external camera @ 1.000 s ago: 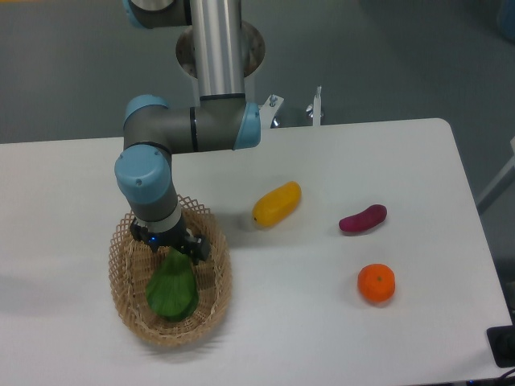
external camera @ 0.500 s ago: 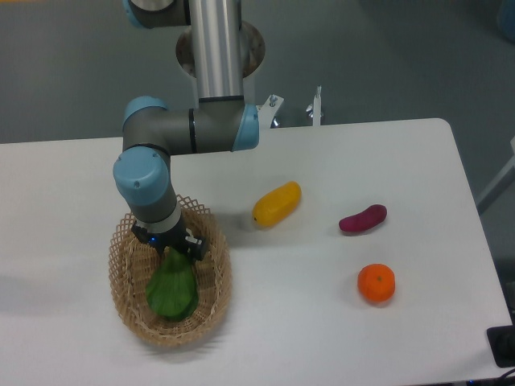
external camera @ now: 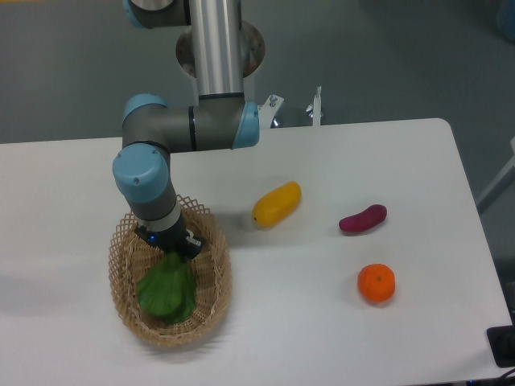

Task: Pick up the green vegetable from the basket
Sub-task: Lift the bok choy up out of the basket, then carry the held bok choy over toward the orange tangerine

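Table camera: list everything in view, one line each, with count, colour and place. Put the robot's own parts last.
table: one, white, fills most of the view.
basket: one, tan wicker, on the table's near left part.
green vegetable: one, bright green leaves, inside the basket under the gripper.
yellow fruit: one, yellow, oblong, on the table right of the basket.
purple vegetable: one, purple, curved, right of the yellow fruit.
orange: one, orange, round, nearer than the purple vegetable.
arm: one, grey with light blue joint caps, reaching down over the basket.
gripper: one, dark, at the vegetable's top end; finger state unclear.
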Controlling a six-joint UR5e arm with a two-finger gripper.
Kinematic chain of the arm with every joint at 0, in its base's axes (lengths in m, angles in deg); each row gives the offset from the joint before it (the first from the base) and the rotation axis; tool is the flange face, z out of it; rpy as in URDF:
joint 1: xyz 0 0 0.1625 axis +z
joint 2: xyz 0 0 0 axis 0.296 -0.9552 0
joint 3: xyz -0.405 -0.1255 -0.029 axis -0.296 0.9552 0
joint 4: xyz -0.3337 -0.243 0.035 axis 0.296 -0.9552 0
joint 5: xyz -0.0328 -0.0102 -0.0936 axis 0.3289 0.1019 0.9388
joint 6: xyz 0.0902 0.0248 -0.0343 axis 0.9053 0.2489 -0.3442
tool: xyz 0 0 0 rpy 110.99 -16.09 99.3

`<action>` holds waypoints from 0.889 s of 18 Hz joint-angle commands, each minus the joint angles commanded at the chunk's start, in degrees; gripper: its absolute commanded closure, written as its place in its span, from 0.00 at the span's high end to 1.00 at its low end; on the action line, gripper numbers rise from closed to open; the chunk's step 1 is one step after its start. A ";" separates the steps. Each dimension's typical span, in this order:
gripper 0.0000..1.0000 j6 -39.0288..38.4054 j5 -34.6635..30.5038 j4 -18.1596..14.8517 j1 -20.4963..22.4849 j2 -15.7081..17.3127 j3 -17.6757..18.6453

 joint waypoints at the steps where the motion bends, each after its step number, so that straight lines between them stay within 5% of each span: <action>1: 0.37 0.62 0.00 0.09 0.00 0.79 -0.09; 7: 0.37 3.78 0.61 -0.53 4.03 5.70 -0.53; 12: 0.37 7.56 1.49 -1.41 11.06 11.95 -0.62; 16: 0.37 15.28 2.37 -1.41 17.48 13.62 -0.70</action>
